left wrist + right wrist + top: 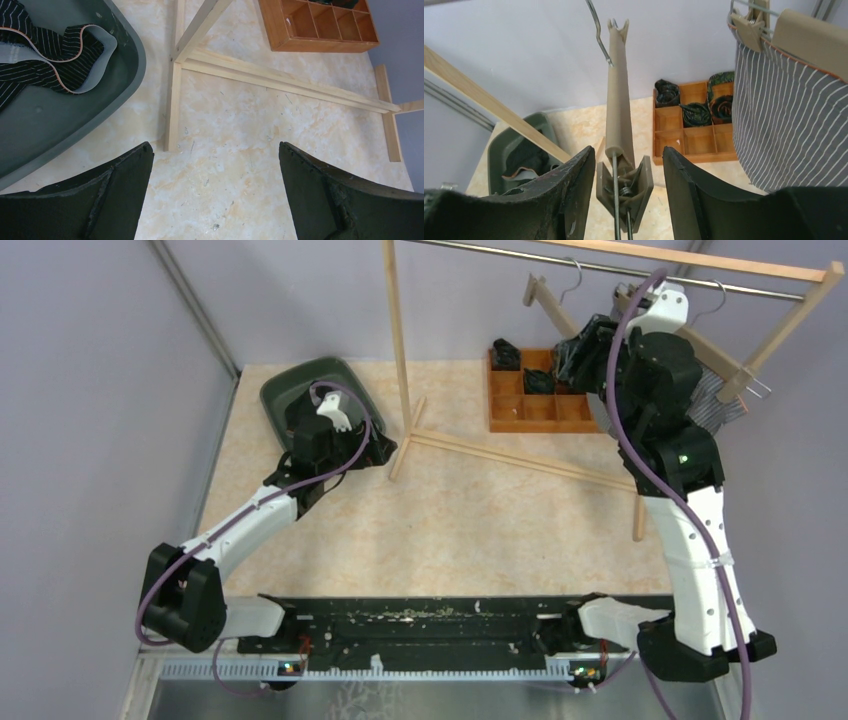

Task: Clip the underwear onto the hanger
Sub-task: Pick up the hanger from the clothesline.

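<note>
Progress: one grey striped pair (784, 115) hangs clipped, to the right of the right gripper (628, 151); black pinstriped underwear (45, 60) lies unclipped in the bin (125, 75).
Left gripper (215, 149): jaws spread wide and empty, bin ahead-left of them.
Right gripper: jaws partly apart either side of the empty hanger (618, 100) and its clip (624, 192), gripping nothing.
Hanger axis: straight ahead from the jaws, clip end nearest.
Underwear: bunched, no clear axis.

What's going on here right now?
The right pincer is up at the rack, open, straddling the clip of an empty hanger without squeezing it. A neighbouring hanger already holds grey striped underwear. The left pincer hovers open by the green bin, where black striped underwear lies.
</note>
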`<state>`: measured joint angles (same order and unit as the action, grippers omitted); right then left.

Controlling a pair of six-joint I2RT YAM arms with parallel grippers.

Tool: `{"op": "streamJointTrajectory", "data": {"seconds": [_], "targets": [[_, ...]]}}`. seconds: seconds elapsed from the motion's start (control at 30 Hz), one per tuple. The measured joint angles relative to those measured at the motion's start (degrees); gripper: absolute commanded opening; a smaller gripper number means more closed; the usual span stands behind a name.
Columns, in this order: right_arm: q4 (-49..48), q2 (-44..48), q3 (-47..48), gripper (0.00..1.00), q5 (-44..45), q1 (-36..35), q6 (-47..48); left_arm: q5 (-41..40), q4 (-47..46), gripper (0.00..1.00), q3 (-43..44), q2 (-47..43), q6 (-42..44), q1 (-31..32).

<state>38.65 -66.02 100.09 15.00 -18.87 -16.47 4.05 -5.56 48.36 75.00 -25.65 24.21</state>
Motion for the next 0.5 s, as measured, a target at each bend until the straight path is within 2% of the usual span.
{"op": "streamJointTrajectory", "data": {"seconds": [0.27, 0.4, 0.5], "targets": [[-0.04, -0.15, 3.37, 0.52, 0.87, -0.02, 0.76, 0.00, 0.00, 1.00, 0.00, 0.00, -0.02, 0.00], [-0.09, -0.13, 4.37, 0.38, 1.14, -0.02, 1.14, 0.00, 0.00, 1.00, -0.02, 0.00, -0.02, 0.00], [0.09, -0.28, 4.61, 0.35, 1.40, -0.02, 1.38, 0.00, 0.00, 1.00, -0.02, 0.00, -0.02, 0.00]]}}
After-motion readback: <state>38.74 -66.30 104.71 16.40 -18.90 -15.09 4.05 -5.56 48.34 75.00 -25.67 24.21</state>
